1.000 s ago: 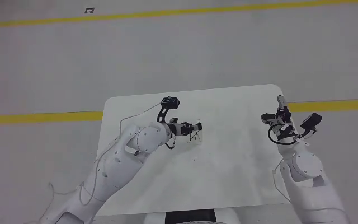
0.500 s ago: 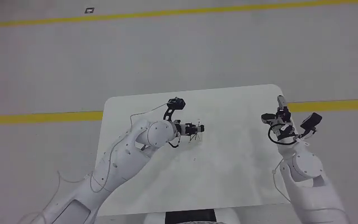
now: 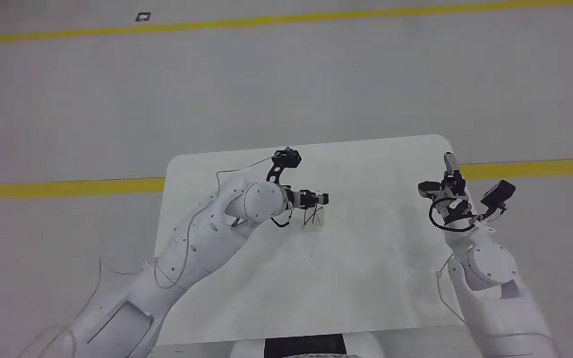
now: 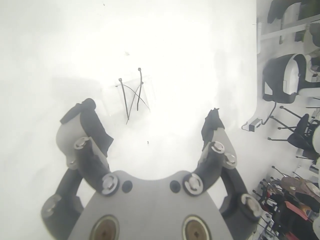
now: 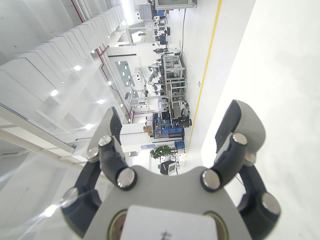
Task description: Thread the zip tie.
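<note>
White table takes up the scene, with both arms held above it. The left arm is stretched from the near left towards the middle of the table, and the right arm is raised at the right edge. The left gripper is held some way above the tabletop near the middle, its jaws spread wide and nothing between them. The right gripper is pointed away over the far right edge, its jaws likewise released and empty. A few thin black zip ties are seen standing crossed over one another on the table, about its middle, just beside the left gripper on its near side and untouched by it. They are held in what appears to be a small clear holder.
</note>
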Controlling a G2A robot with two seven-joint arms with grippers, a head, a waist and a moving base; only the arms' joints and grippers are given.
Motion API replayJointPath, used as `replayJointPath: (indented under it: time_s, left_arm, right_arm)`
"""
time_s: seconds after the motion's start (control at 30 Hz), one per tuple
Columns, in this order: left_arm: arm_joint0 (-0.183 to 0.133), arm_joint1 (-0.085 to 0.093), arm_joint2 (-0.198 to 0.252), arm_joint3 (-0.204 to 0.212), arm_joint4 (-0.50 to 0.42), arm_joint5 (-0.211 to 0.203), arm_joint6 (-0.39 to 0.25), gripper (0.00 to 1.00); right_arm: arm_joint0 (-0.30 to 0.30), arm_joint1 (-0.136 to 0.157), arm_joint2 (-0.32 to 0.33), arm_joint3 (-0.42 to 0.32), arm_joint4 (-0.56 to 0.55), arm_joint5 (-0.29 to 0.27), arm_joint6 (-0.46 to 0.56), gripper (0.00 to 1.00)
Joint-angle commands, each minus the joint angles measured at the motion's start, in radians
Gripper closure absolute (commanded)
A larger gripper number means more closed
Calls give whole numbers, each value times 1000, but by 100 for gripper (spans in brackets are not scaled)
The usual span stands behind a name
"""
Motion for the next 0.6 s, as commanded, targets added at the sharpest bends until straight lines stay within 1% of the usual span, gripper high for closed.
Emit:
replayJointPath:
  time_s: [0.0, 0.03, 0.07, 0.1, 0.17, 0.2, 0.57]
  left_arm:
    - [-33, -23, 27, 68, 10, 0, -8, 0]
    - [-47, -35, 40, 99, 15, 0, -14, 0]
    - [-62, -52, 53, 132, 16, 0, -11, 0]
    - [-69, -65, 63, 156, 13, 0, -13, 0]
    - [-83, -91, 80, 199, 7, 0, -10, 0]
    - [-86, -98, 84, 208, 10, 0, -4, 0]
    - [-86, -98, 84, 208, 10, 0, -4, 0]
  right_arm:
    - [0, 0, 0, 0, 0, 0, 0, 0]
    - [0, 0, 0, 0, 0, 0, 0, 0]
    - [0, 0, 0, 0, 0, 0, 0, 0]
    - [0, 0, 0, 0, 0, 0, 0, 0]
    - [0, 0, 0, 0, 0, 0, 0, 0]
    - [0, 0, 0, 0, 0, 0, 0, 0]
    - [0, 0, 0, 0, 0, 0, 0, 0]
